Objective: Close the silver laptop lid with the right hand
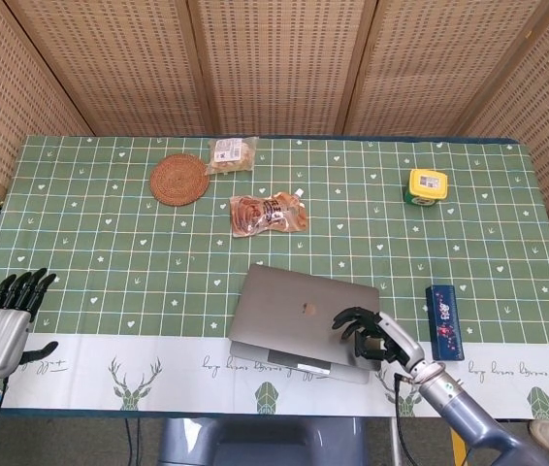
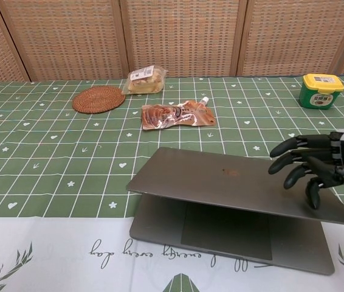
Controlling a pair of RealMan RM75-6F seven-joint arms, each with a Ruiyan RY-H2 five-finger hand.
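Your right hand (image 2: 309,168) lay over the right part of the silver laptop lid (image 2: 233,182), fingers curled downward and spread, holding nothing; the fingertips (image 2: 310,201) appeared to press on the lid's outer face near its right edge, though true contact could not be confirmed from either view. That placement suited a push, not a grasp: weight on the free corner folds the lid down without any need to pinch it.

The lid was low but not shut. A wedge of gap remained below your hand, and the grey laptop base (image 2: 220,234) with its trackpad showed under the lid's front edge. Judged: closing was mostly done; the last stretch called for a steady downward press, kept light, since force on one corner could twist the lid or skid the base on the green patterned table (image 1: 110,233).

Just right of your hand lay a dark blue rectangular box (image 1: 442,320), near but apart. Well beyond the hand, toward the far side, stood a yellow-lidded green jar (image 2: 321,90). Far left of it lay a brown printed snack pouch (image 2: 177,114), a round woven rattan coaster (image 2: 98,98) and a small clear-wrapped pastry packet (image 2: 144,79).

Your left hand (image 1: 5,320) rested at the table's near left corner, fingers extended together, thumb apart, empty, well clear of the work.
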